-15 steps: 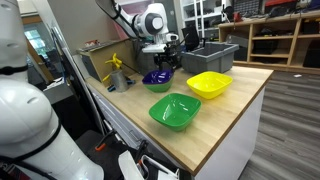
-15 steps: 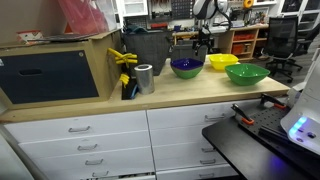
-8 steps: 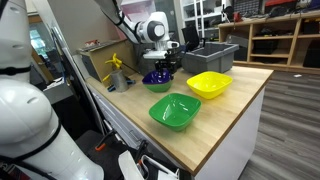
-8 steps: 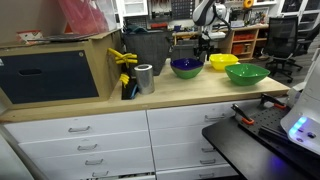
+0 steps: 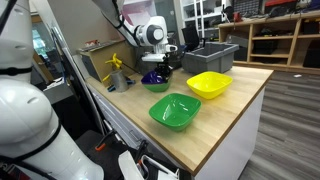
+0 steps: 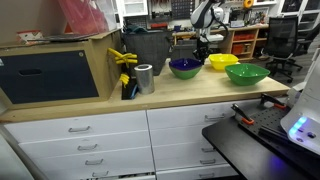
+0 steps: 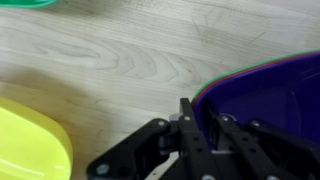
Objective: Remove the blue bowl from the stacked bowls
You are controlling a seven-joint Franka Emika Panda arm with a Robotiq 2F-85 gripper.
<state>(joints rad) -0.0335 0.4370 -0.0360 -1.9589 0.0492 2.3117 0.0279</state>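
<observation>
The blue bowl (image 5: 157, 80) (image 6: 186, 67) stands upright on the wooden table, glossy and dark violet. In the wrist view the blue bowl (image 7: 265, 100) fills the right side, and a thin coloured edge of another bowl beneath it shows along its rim. My gripper (image 5: 158, 70) (image 6: 200, 55) comes down from above onto the bowl's rim. In the wrist view my gripper (image 7: 203, 112) has one finger outside the rim and one inside, closing on the rim. A green bowl shows under the blue one.
A green bowl (image 5: 174, 110) (image 6: 246, 72) and a yellow bowl (image 5: 208, 84) (image 6: 221, 61) (image 7: 30, 140) stand close by on the table. A grey bin (image 5: 210, 55) stands behind them. A yellow tool (image 5: 117, 70), a metal can (image 6: 145, 78) and a large box (image 6: 60, 65) stand to one side.
The jaws went from wide open to nearly shut on the blue bowl's rim. The gripper sank slightly toward the bowl. The bowls have not moved.
</observation>
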